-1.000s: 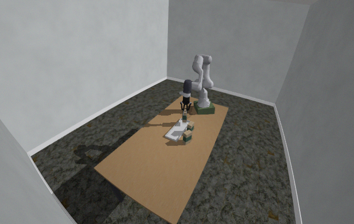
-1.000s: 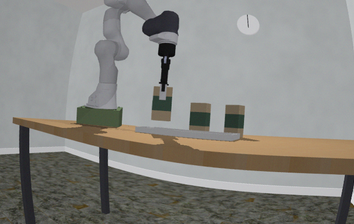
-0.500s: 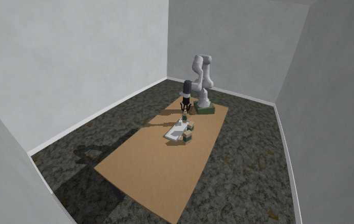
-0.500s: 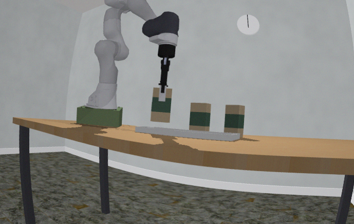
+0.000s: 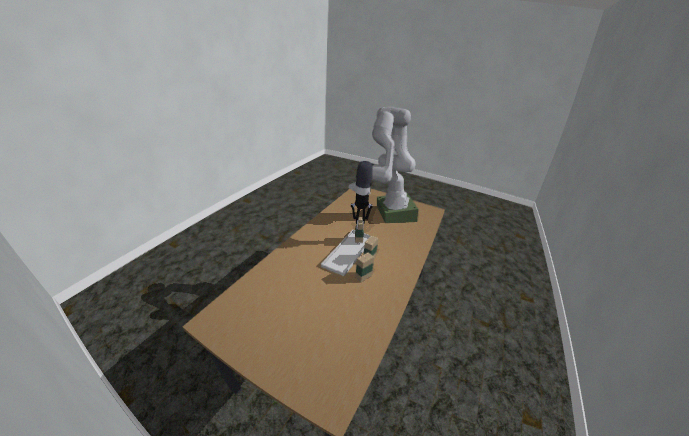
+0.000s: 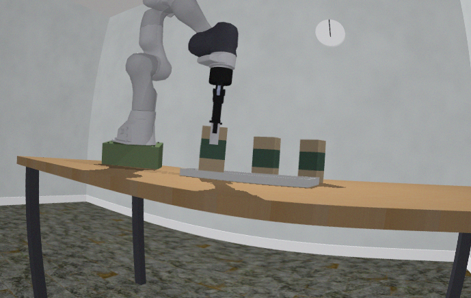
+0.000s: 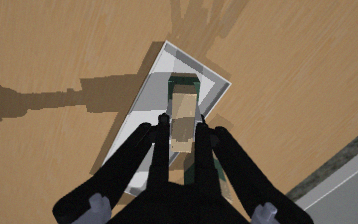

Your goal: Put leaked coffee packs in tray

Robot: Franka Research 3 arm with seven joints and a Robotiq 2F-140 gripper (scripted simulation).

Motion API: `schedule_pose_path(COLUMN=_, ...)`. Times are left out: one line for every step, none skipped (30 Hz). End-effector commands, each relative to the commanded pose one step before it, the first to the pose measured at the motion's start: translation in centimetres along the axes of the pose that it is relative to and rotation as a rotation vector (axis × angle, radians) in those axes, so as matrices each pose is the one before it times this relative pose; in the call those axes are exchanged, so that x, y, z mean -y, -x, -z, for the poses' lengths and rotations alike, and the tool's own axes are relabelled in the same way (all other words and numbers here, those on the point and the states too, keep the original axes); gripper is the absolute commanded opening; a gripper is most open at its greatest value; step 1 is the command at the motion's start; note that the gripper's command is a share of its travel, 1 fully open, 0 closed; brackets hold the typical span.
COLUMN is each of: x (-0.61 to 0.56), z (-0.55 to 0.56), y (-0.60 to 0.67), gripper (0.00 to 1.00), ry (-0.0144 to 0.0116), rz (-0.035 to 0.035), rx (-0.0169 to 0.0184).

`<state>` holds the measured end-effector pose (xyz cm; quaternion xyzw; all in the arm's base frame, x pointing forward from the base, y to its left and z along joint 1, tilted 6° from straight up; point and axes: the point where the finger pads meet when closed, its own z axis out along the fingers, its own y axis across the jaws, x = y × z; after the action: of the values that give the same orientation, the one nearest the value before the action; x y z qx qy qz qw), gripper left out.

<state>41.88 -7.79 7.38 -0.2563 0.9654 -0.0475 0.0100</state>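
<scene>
Task partly done, by judgement: one pack in transit, none released in the tray.

- Far left on the long wooden bench (image 6: 340, 207): green square base block (image 6: 111, 157) carrying the grey arm.
- Next right: black two-finger gripper (image 6: 214, 130) clamped on the two big flat sides of a tan coffee pack with a dark green band (image 6: 212, 152), gripped near its top, upright. Presumably judged soft, hence carried.
- In the wrist view, held pack (image 7: 184, 117) over the end of the shallow white rectangular tray (image 7: 152, 100) nearest the arm, inside the rim outline, close to the end wall. From the side, pack bottom at about rim level; touching the tray floor or just above, cannot tell.
- Left to do, as judged: set it down, let go, withdraw. Risk: footprint close to the end rim; could end up resting on it.
- Further right: second tan-and-green pack (image 6: 266, 155) upright behind the tray, third tan-and-green pack (image 6: 311, 157) upright near the tray's far end. Both on the bench beside the tray, apart from each other. Soft or firm: not visible.
- Nothing but the held pack between gripper and tray floor. Standing packs near the tray's long side; to be minded when withdrawing.
</scene>
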Motion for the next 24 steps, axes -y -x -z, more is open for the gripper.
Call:
schedule_pose_path(x=0.445, z=-0.285, y=0.587, gripper=0.23, ry=-0.01214, rz=0.00798, rx=0.01972)
schedule_pose_path(x=0.0, z=0.0, y=0.0, gripper=0.23, ry=0.0, rz=0.0, rx=0.0)
schedule_pose_path(x=0.0, z=-0.16, y=0.0, gripper=0.23, ry=0.0, rz=0.0, rx=0.0)
schedule_pose_path(x=0.0, z=-0.141, y=0.0, gripper=0.23, ry=0.0, rz=0.0, rx=0.0)
schedule_pose_path(x=0.0, z=-0.12, y=0.0, gripper=0.23, ry=0.0, rz=0.0, rx=0.0)
schedule_pose_path(x=0.0, z=-0.101, y=0.0, gripper=0.23, ry=0.0, rz=0.0, rx=0.0)
schedule_pose_path(x=0.0, z=-0.081, y=0.0, gripper=0.23, ry=0.0, rz=0.0, rx=0.0)
schedule_pose_path(x=0.0, z=-0.062, y=0.0, gripper=0.23, ry=0.0, rz=0.0, rx=0.0)
schedule_pose_path(x=0.0, z=-0.044, y=0.0, gripper=0.23, ry=0.0, rz=0.0, rx=0.0)
schedule_pose_path(x=0.0, z=-0.029, y=0.0, gripper=0.23, ry=0.0, rz=0.0, rx=0.0)
schedule_pose_path(x=0.0, z=-0.016, y=0.0, gripper=0.23, ry=0.0, rz=0.0, rx=0.0)
schedule_pose_path(x=0.0, z=-0.006, y=0.0, gripper=0.23, ry=0.0, rz=0.0, rx=0.0)
schedule_pose_path(x=0.0, z=-0.001, y=0.0, gripper=0.23, ry=0.0, rz=0.0, rx=0.0)
schedule_pose_path(x=0.0, z=0.0, y=0.0, gripper=0.23, ry=0.0, rz=0.0, rx=0.0)
schedule_pose_path(x=0.0, z=0.0, y=0.0, gripper=0.23, ry=0.0, rz=0.0, rx=0.0)
schedule_pose_path(x=0.0, z=0.0, y=0.0, gripper=0.23, ry=0.0, rz=0.0, rx=0.0)
schedule_pose_path(x=0.0, z=0.0, y=0.0, gripper=0.23, ry=0.0, rz=0.0, rx=0.0)
schedule_pose_path(x=0.0, z=0.0, y=0.0, gripper=0.23, ry=0.0, rz=0.0, rx=0.0)
schedule_pose_path(x=0.0, z=0.0, y=0.0, gripper=0.23, ry=0.0, rz=0.0, rx=0.0)
schedule_pose_path(x=0.0, z=0.0, y=0.0, gripper=0.23, ry=0.0, rz=0.0, rx=0.0)
schedule_pose_path(x=0.0, z=0.0, y=0.0, gripper=0.23, ry=0.0, rz=0.0, rx=0.0)
schedule_pose_path(x=0.0, z=0.0, y=0.0, gripper=0.23, ry=0.0, rz=0.0, rx=0.0)
schedule_pose_path(x=0.0, z=0.0, y=0.0, gripper=0.23, ry=0.0, rz=0.0, rx=0.0)
schedule_pose_path(x=0.0, z=0.0, y=0.0, gripper=0.23, ry=0.0, rz=0.0, rx=0.0)
